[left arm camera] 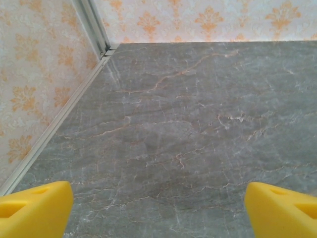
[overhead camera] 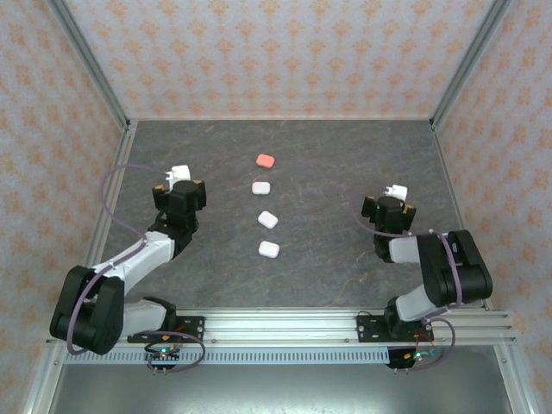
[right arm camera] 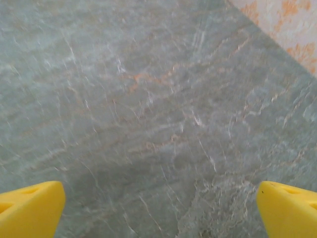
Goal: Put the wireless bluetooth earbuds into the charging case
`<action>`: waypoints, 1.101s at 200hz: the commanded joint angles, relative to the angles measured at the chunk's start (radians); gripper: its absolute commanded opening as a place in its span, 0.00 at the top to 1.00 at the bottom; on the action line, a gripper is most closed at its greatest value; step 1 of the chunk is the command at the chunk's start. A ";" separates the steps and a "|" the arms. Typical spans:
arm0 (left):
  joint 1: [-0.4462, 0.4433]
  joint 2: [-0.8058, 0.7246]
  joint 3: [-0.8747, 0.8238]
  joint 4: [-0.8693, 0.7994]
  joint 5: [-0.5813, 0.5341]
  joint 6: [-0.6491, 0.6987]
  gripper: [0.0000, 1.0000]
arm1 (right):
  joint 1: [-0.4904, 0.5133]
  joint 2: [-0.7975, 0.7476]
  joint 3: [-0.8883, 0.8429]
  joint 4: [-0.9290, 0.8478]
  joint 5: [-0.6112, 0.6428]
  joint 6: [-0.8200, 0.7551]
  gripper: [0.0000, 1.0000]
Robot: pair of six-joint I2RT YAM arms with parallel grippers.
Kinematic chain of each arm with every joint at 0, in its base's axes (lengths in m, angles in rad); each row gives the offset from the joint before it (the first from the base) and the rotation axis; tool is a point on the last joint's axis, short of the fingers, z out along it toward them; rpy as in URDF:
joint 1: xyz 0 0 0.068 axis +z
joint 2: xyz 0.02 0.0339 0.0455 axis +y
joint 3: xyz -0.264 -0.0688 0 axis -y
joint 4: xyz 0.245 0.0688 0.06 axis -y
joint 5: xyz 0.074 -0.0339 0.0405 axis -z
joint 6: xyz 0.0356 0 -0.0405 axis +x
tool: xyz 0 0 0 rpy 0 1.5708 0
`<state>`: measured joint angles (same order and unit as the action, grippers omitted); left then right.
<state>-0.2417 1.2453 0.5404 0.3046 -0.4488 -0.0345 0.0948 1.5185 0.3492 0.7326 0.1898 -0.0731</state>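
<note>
**Station check: both grippers wide open and holding nothing, four cases lined up mid-table**

Left side: the left arm point(overhead camera: 129, 259) is reaching from its base at the near rail toward the far left of the table point(overhead camera: 345, 267). The left gripper point(overhead camera: 179, 175) is hanging over bare grey marbled surface, well apart from the cases. In the left wrist view the left gripper point(left arm camera: 158, 208) is showing its yellow fingertips point(left arm camera: 34, 208) spread to the two lower corners, with only table between them; it is gripping nothing.

Centre: four small rounded charging cases are sitting in a near-to-far column, not touching one another. The coral case point(overhead camera: 265, 160) is lying farthest. Next toward the near edge are the first white case point(overhead camera: 261, 187), the second white case point(overhead camera: 268, 219) and the third white case point(overhead camera: 268, 249). Whether their lids are up or down cannot be told at this size.

Right side: the right gripper point(overhead camera: 396, 191) is hovering over bare table, well right of the column. In the right wrist view the right gripper point(right arm camera: 161, 210) is likewise standing fully spread, its yellow fingertips point(right arm camera: 29, 208) framing nothing but stone-patterned surface. The right arm point(overhead camera: 440, 267) is folding back to its base at the near rail.
</note>
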 commanded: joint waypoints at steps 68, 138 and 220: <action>0.200 0.231 -0.214 0.595 0.302 0.013 0.08 | -0.090 0.004 0.074 0.033 -0.216 0.033 0.01; 0.213 0.246 -0.131 0.462 0.332 0.018 0.00 | -0.083 0.001 0.071 0.035 -0.204 0.025 0.01; 0.207 0.247 -0.131 0.462 0.326 0.023 0.00 | -0.073 0.003 0.076 0.028 -0.187 0.019 0.01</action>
<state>-0.0307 1.4933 0.3939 0.7498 -0.1146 -0.0029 0.0189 1.5253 0.4110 0.7631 -0.0078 -0.0540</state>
